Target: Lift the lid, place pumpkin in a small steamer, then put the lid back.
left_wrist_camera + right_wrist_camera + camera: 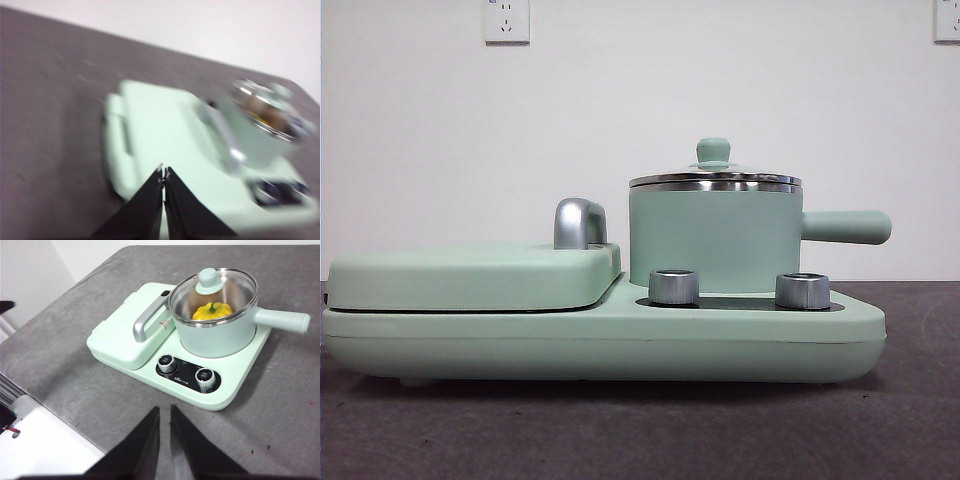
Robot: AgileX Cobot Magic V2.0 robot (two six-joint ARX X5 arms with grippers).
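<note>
The small steamer (715, 240) stands on the right half of the long mint-green base (600, 335), its side handle pointing right. The glass lid (714, 180) sits closed on it. In the right wrist view the pumpkin (212, 311) shows through the lid (235, 290), lying inside the steamer (215, 342). My right gripper (163, 410) is shut and empty, well back from the base above bare table. My left gripper (163, 172) is shut and empty, high in front of the flat cover side; that view is blurred, with the steamer (255, 145) beyond. Neither gripper shows in the front view.
The flat hinged cover (470, 275) with a steel handle (578, 222) fills the base's left half. Two steel knobs (674, 287) stand in front of the steamer. A white block (45, 440) lies at the table's edge near my right gripper.
</note>
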